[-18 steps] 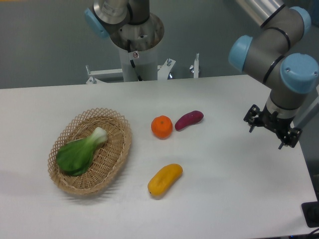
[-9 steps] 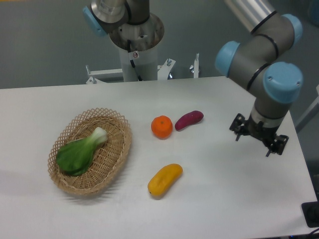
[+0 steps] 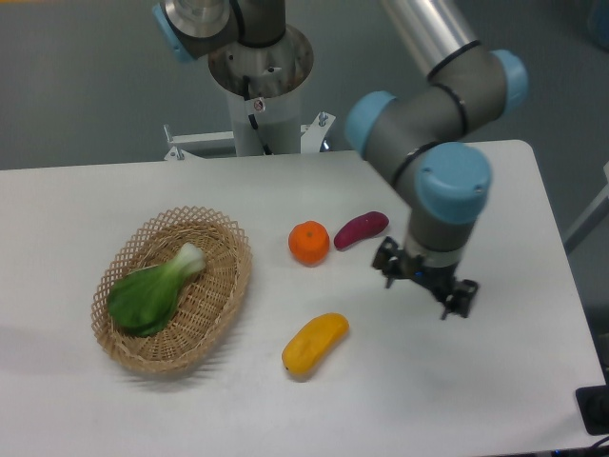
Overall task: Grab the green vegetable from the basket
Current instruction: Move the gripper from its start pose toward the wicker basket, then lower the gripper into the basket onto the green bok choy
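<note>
Claw: the claw [image 3: 425, 288] is hanging well above the bench [image 3: 495, 381], right of centre, with nothing between its fingers; they are appearing spread apart, so it is reading as open and empty.

Task's thing: the green vegetable [image 3: 154, 289] is lying inside the basket [image 3: 217, 319] at the left of the bench, resting on the woven floor.

Direction: the vegetable is sitting well apart from the claw, far to the picture's left and at about the same depth on the bench.

Long axis: it is running on a diagonal, the pale stalk end pointing up and to the right toward the far rim, the dark leaves spreading down to the left.

In between: a yellow fruit [image 3: 315, 343], an orange [image 3: 309, 242] and a purple vegetable [image 3: 361, 228] are lying between claw and basket, all outside it.

Next move, as a judgement: a long sideways reach over these, then a descent with the fingers set across the diagonal.

Hard to make out: the fingertips are small and dark, and the arm's wrist is covering the claw's upper part.
</note>
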Controlling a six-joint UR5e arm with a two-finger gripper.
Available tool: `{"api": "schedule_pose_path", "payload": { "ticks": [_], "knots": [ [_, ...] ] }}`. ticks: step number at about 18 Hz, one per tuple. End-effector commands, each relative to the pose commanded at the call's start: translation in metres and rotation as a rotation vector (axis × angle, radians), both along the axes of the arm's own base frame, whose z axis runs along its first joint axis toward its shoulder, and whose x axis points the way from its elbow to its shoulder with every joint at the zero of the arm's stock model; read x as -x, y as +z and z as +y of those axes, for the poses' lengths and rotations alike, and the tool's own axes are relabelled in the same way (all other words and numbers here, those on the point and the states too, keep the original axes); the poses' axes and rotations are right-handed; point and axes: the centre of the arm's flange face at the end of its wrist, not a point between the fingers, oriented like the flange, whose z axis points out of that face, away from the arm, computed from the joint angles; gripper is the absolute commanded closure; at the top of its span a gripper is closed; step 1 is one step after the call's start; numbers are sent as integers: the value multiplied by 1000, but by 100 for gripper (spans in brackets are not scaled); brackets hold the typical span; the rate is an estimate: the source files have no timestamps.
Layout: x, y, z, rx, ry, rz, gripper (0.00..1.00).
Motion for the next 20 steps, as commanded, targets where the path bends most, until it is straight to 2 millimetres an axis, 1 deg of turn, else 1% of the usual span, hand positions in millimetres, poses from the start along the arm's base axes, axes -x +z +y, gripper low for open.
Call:
{"api": "schedule_pose_path", "payload": {
  "ticks": [3, 4, 5, 7, 8, 10, 13, 15, 17, 20],
  "knots": [
    [-31, 1, 13, 2, -32, -4, 0],
    [-43, -2, 17, 7, -47, -10, 0],
    [-60, -8, 23, 18, -61, -20, 0],
    [-89, -14, 24, 28, -66, -30, 0],
    [-99, -15, 24, 22, -80, -26, 0],
    [-119, -25, 26, 28, -103, -31, 0],
    [-152, -35, 37, 41, -130, -45, 0],
    [-177, -46, 41, 60, -152, -64, 0],
    [-200, -60, 40, 85, -181, -89, 0],
    [-226, -64, 46, 48, -146, -168, 0]
  ]
}}
